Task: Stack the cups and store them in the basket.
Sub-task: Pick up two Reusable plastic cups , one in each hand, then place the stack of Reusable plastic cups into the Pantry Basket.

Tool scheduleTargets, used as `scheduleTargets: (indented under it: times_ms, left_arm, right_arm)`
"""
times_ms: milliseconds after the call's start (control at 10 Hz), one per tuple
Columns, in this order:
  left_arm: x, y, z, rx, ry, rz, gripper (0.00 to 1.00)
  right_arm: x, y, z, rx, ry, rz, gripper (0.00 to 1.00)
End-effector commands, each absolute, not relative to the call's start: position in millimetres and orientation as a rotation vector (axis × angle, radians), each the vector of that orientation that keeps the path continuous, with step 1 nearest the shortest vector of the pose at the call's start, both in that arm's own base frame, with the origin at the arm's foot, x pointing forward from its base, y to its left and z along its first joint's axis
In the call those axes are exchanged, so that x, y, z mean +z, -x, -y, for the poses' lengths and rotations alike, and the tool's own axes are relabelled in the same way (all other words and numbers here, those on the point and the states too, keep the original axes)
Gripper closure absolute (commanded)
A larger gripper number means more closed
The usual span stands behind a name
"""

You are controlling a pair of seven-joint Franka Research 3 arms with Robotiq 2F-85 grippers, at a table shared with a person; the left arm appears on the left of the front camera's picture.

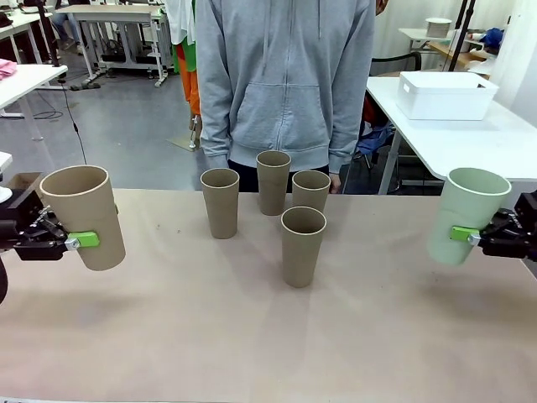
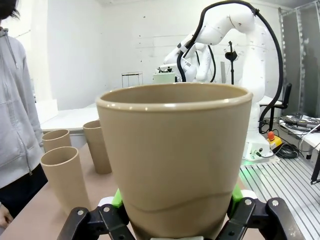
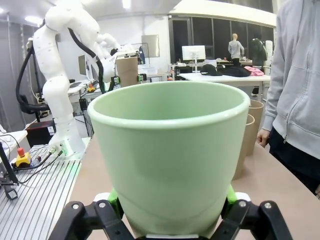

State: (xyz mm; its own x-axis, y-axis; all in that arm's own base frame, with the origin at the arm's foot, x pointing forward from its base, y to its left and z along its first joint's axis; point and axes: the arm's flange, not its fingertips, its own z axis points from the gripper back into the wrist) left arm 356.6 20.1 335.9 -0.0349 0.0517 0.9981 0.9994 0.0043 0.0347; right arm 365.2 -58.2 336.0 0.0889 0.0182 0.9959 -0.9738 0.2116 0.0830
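My left gripper [image 1: 82, 240] is shut on a tan cup [image 1: 84, 214], held tilted above the table's left side; in the left wrist view that cup [image 2: 175, 150] sits between the gripper's [image 2: 175, 212] green pads. On the right, my right gripper [image 1: 463, 234] is shut on the pale green cup [image 1: 466, 214], seen close in the right wrist view as the green cup [image 3: 170, 150] in the gripper [image 3: 170, 212]. Several tan cups [image 1: 302, 245] stand upright mid-table. The white basket [image 1: 445, 94] sits on a separate table at the back right.
A person in a grey hoodie [image 1: 285, 84] stands at the far edge behind the cups, one hand [image 1: 336, 180] near them. The beige table [image 1: 168, 319] has free room in front. The basket's white table [image 1: 478, 143] is across a gap.
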Motion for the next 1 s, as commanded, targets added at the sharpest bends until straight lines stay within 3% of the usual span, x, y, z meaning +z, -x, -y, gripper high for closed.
scheduleTargets:
  times_ms: [0,100,200,900]
  left_arm:
    - [345.6,-344.7,-7.2,-1.224,1.22,1.322,0.16]
    - [347.6,-344.4,-5.7,-1.227,1.2,1.341,0.16]
    - [349.0,-343.8,-6.4,-1.24,1.201,1.342,0.16]
    - [340.7,-355.8,-17.3,-1.23,1.224,1.29,0.16]
  right_arm:
    - [343.3,-339.1,55.9,0.993,-1.092,1.201,0.16]
    - [345.4,-336.0,58.2,0.936,-1.131,1.236,0.16]
    - [336.1,-364.1,60.5,1.001,-1.073,1.219,0.16]
    - [336.1,-364.1,60.5,1.001,-1.073,1.219,0.16]
